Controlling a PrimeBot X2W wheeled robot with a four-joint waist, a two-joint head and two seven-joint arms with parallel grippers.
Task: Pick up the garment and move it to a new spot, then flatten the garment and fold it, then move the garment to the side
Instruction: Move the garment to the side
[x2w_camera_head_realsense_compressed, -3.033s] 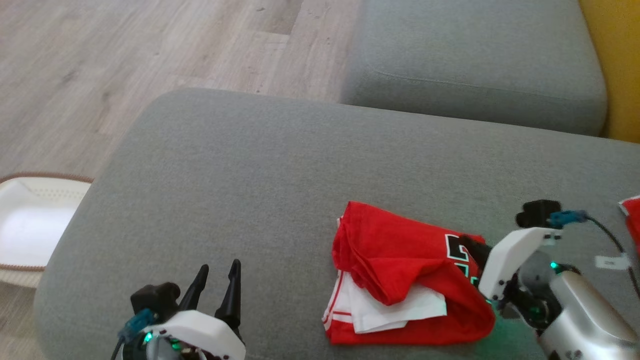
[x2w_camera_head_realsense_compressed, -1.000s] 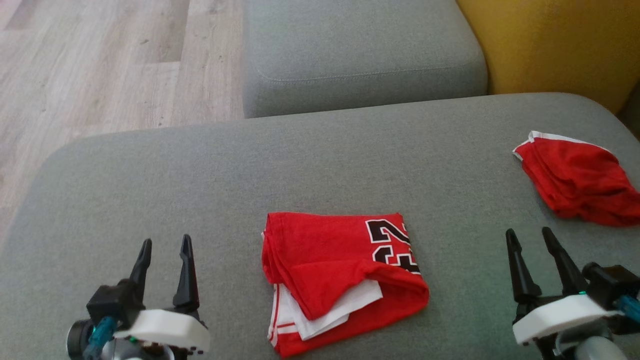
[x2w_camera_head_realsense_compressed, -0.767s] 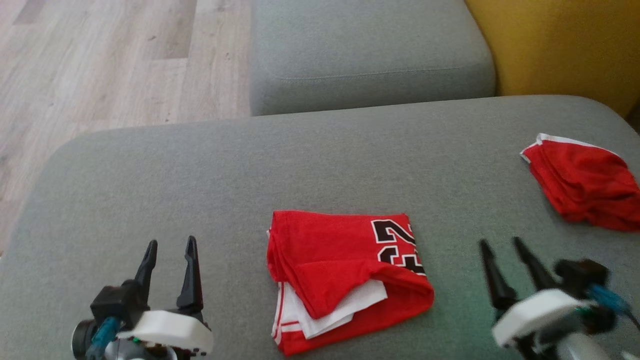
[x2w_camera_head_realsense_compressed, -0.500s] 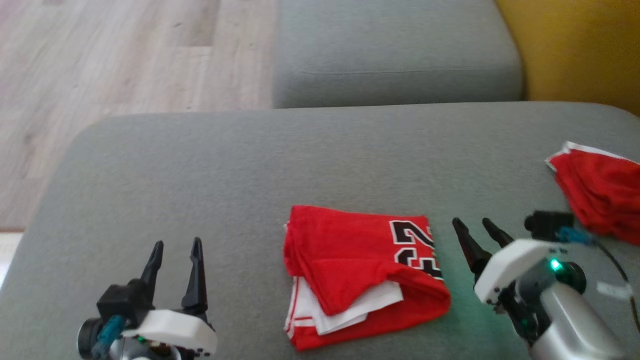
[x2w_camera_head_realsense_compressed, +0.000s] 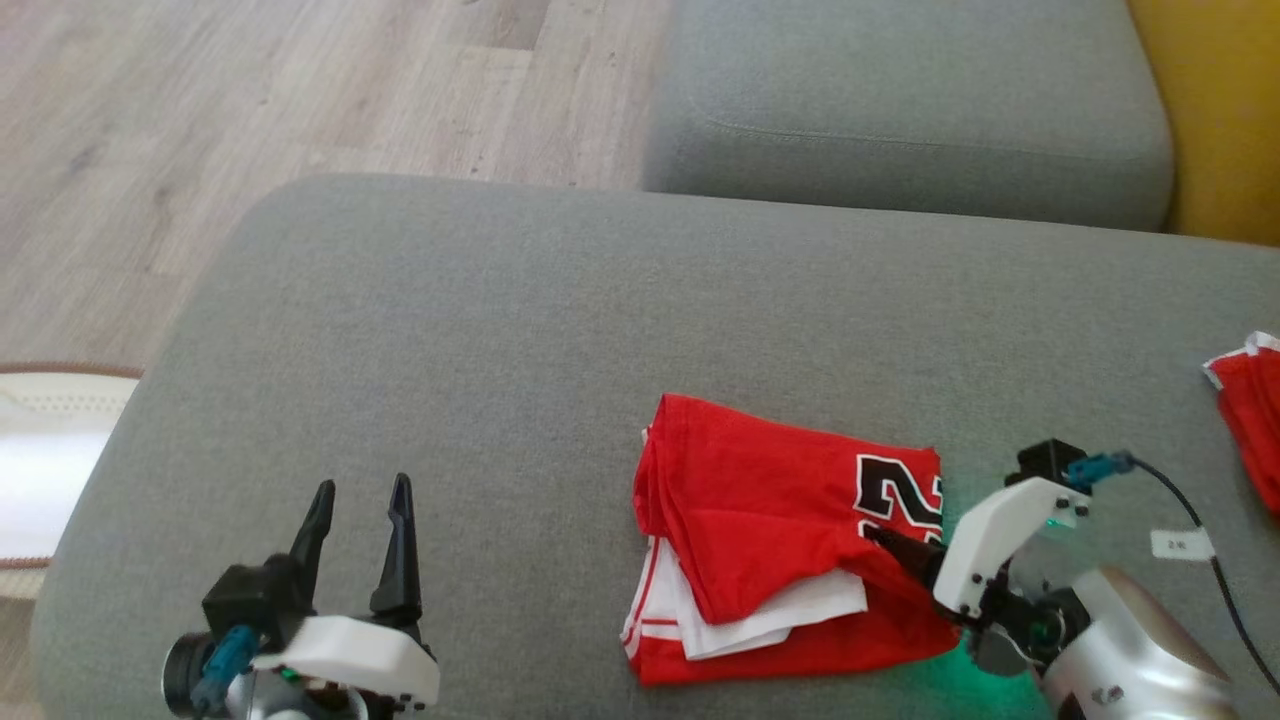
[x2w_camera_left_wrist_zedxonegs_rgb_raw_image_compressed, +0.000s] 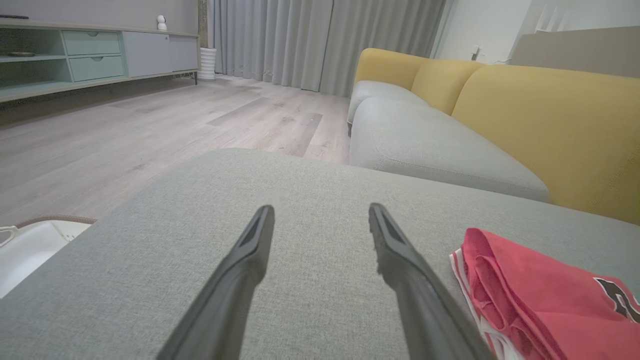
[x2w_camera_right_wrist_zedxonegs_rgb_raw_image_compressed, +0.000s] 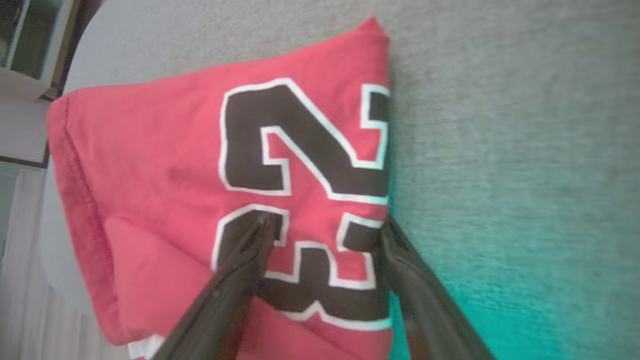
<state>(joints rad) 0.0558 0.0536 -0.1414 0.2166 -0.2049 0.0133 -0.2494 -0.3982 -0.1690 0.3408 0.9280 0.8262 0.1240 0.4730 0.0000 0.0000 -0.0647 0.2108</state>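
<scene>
Head view: your right hand (x2w_camera_right_wrist_zedxonegs_rgb_raw_image_compressed: 325, 220), open, straddles the numbered edge of the folded red jersey (x2w_camera_right_wrist_zedxonegs_rgb_raw_image_compressed: 165, 150) at five o'clock on the grey sofa cushion (x2w_camera_head_realsense_compressed: 500, 330), likely to drag it aside; your left hand (x2w_camera_head_realsense_compressed: 363, 485) hovers open at seven.

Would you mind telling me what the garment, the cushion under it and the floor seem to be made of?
Garment: soft matte cloth, perhaps cotton or polyester; it lies in limp folds with a stitched hem. Cushion: grey woven upholstery, matte; a fine weave shows. Floor: pale wood or wood-look laminate planks, faint sheen; grain and plank joints show, which one I cannot tell.
</scene>
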